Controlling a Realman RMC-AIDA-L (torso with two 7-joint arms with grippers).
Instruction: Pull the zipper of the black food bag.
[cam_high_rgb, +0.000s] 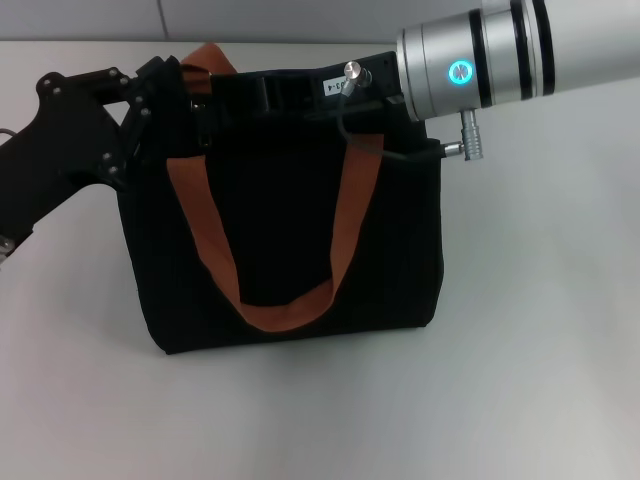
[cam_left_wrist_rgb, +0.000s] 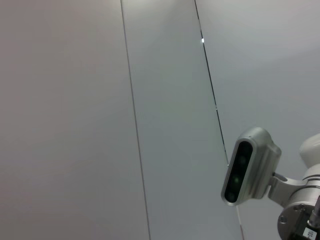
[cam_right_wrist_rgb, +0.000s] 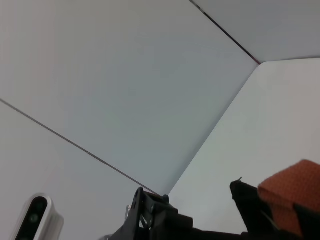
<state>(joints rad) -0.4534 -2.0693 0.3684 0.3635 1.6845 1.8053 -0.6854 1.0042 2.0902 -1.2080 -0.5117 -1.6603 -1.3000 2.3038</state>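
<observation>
Fingers of both grippers hidden against dark fabric — state cannot be told. Left gripper (cam_high_rgb: 165, 85) placed at bag's top left corner, right gripper (cam_high_rgb: 265, 95) at top edge (zipper not seen). Black food bag (cam_high_rgb: 290, 240) stood upright on white table (cam_high_rgb: 540, 330), orange strap (cam_high_rgb: 270, 240) hung down front.

The left gripper (cam_high_rgb: 165, 85) reaches in from the left, its black wrist angled upward. The right gripper (cam_high_rgb: 270, 95) comes in level from the right on a silver forearm.

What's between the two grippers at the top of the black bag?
In the head view, the black food bag's top edge and an orange strap lie between left gripper and right gripper.
</observation>
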